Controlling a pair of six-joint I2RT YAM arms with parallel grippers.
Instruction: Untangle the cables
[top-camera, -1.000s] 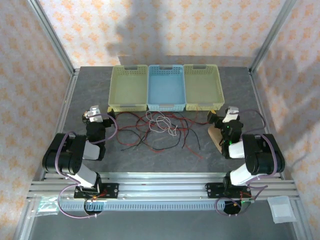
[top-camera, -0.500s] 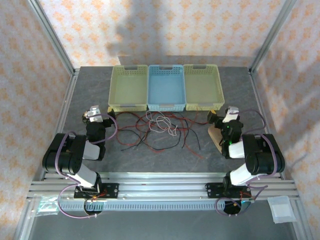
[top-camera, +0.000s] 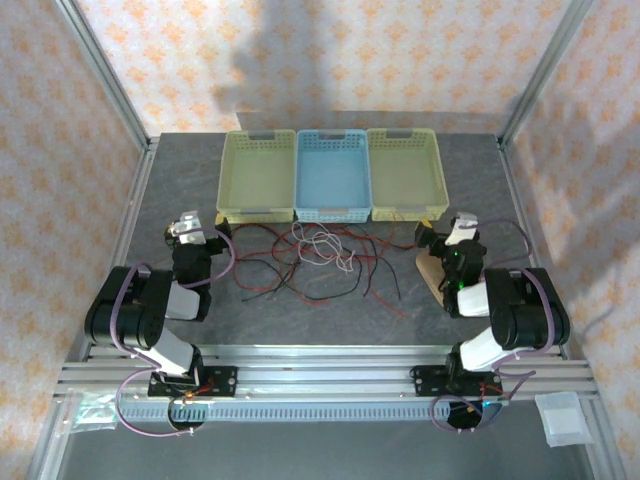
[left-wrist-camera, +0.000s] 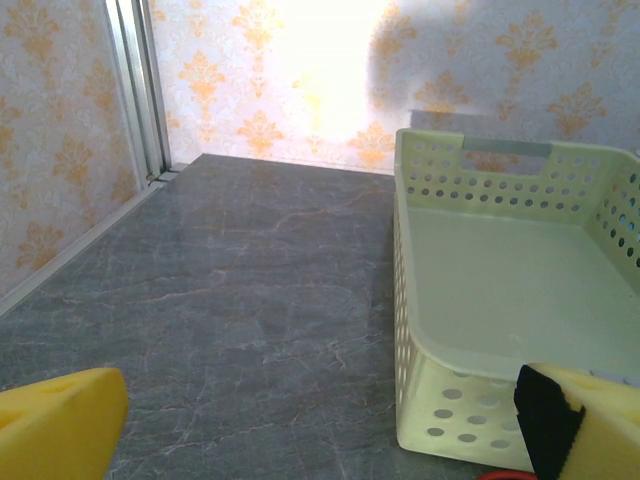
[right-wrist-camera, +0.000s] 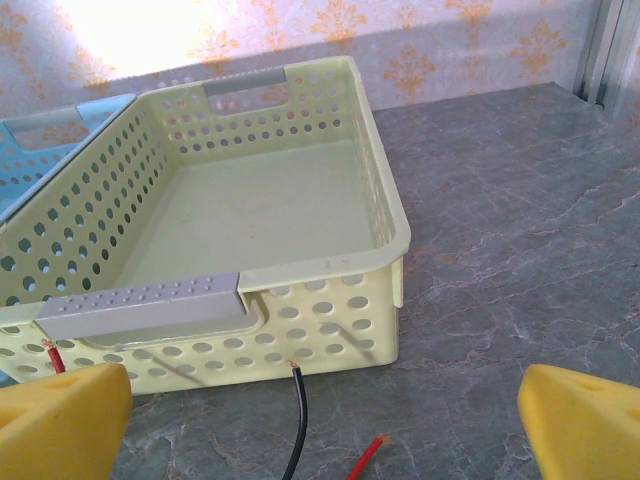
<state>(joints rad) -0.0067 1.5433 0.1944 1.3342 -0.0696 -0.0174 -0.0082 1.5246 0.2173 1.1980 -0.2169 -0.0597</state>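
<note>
The cables lie in a loose tangle of red, black and white wires on the grey table, just in front of the three baskets. The white cable is coiled in the tangle's middle. My left gripper rests left of the tangle, open and holding nothing; its yellow fingertips frame bare tabletop. My right gripper rests to the tangle's right, open and holding nothing. In front of it a black cable end and a red cable end lie by the right yellow basket.
The left yellow basket, the blue basket and the right yellow basket stand side by side at the back. A tan wooden piece lies beside the right arm. Metal frame posts and patterned walls ring the table.
</note>
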